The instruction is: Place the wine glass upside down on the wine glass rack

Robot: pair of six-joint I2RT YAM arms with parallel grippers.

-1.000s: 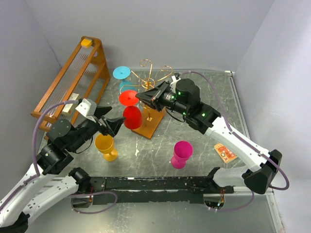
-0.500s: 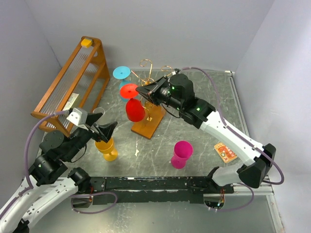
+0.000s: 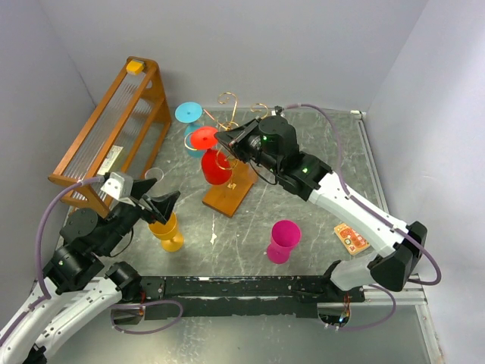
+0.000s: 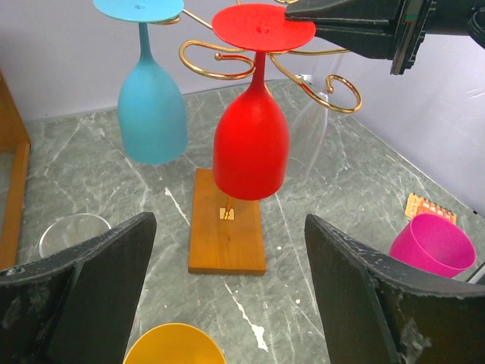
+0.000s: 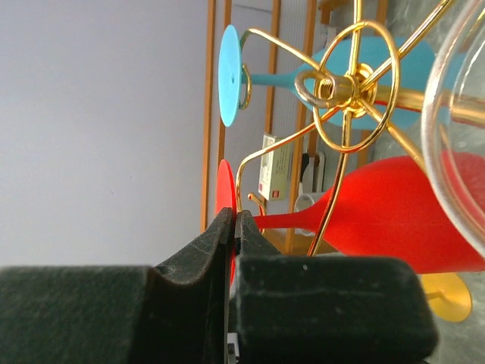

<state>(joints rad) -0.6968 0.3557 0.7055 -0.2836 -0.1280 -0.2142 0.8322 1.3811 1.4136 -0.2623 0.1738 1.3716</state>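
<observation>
A red wine glass (image 3: pixel 215 167) hangs upside down, its round foot (image 4: pixel 262 26) just above a curled arm of the gold wire rack (image 4: pixel 334 92). The stem runs down beside that curl. My right gripper (image 5: pixel 233 218) is shut on the foot's edge (image 5: pixel 224 188) and also shows in the top view (image 3: pixel 227 141). The rack's wooden base (image 3: pixel 229 191) lies under the bowl (image 4: pixel 250 145). My left gripper (image 4: pixel 227 224) is open and empty, high and in front of the rack, above a yellow glass (image 3: pixel 167 228).
A blue glass (image 4: pixel 151 112) and a clear glass (image 4: pixel 309 140) hang upside down on the rack. A pink glass (image 3: pixel 284 241) and an orange card (image 3: pixel 352 238) are at the front right. A clear glass (image 4: pixel 72 232) stands by the tall wooden frame (image 3: pixel 114 129).
My right gripper has carried the red glass back, onto the rack's scroll arm. My left gripper has drawn back from the red bowl toward the near left.
</observation>
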